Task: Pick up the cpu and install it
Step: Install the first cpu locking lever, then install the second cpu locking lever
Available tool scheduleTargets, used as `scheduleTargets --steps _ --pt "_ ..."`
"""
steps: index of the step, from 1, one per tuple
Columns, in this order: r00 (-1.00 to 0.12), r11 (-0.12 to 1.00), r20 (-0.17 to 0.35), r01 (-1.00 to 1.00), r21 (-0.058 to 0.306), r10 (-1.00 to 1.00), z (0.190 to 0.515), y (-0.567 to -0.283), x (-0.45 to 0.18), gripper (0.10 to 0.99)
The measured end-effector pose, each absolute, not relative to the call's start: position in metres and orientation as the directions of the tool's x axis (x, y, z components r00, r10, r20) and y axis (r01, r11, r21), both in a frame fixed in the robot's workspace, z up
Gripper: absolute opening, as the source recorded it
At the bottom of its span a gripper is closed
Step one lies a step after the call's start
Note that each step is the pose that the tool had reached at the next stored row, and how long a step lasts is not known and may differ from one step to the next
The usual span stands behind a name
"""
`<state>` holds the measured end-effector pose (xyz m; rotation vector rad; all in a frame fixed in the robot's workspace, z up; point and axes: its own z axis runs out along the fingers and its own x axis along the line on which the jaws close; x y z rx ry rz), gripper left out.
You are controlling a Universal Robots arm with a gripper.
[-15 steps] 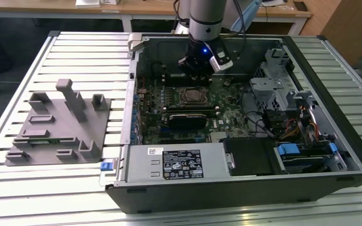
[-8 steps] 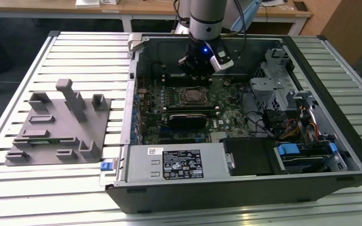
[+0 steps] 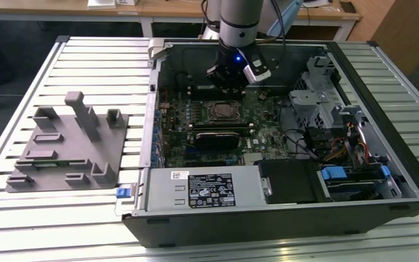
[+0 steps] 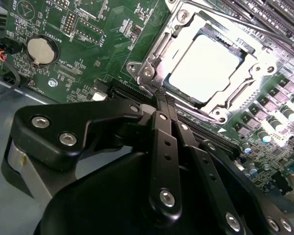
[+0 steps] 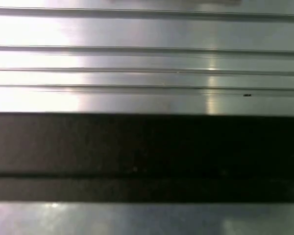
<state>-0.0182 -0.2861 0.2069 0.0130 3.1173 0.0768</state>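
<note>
The cpu point(image 4: 204, 66) sits flat in the socket frame point(image 4: 206, 68) on the green board point(image 4: 88, 44), inside the open computer case point(image 3: 282, 218). The gripper point(image 4: 160, 94) hangs just beside the socket, fingers pressed together and empty, seemingly not touching it. A grey fixture point(image 3: 67, 147) lies outside the case.

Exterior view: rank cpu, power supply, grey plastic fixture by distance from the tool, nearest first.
From the tool, inside the open computer case:
1. cpu: just below the tool in the picture, seated in its socket on the green board.
2. power supply: along the case's near edge.
3. grey plastic fixture: outside the case, on the exterior view's left.
</note>
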Motion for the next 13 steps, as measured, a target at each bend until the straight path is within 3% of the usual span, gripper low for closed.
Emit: scheduleTargets --steps 13 --pt "-1.0 0.999 -0.023 0.008 0.049 0.009 0.2067 -0.2904 -0.0156 0.122"
